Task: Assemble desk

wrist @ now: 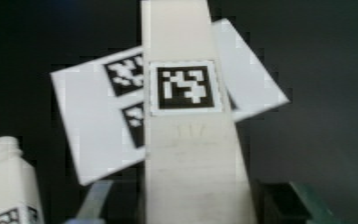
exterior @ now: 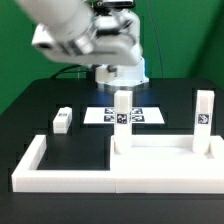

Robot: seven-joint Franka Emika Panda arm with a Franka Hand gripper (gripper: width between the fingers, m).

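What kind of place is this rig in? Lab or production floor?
Probably a robotics lab bench: a plain green backdrop, a black table with a fixed marker board of printed tags, and a white border wall fencing the work area.

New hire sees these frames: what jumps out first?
Two tagged white legs stand upright on the tabletop: the centre leg and the second leg at the exterior view's right. A loose leg lies on the black table toward the exterior view's left.

arm — white glossy rounded shells, black patches between | base: white, round | fingers: dark grey
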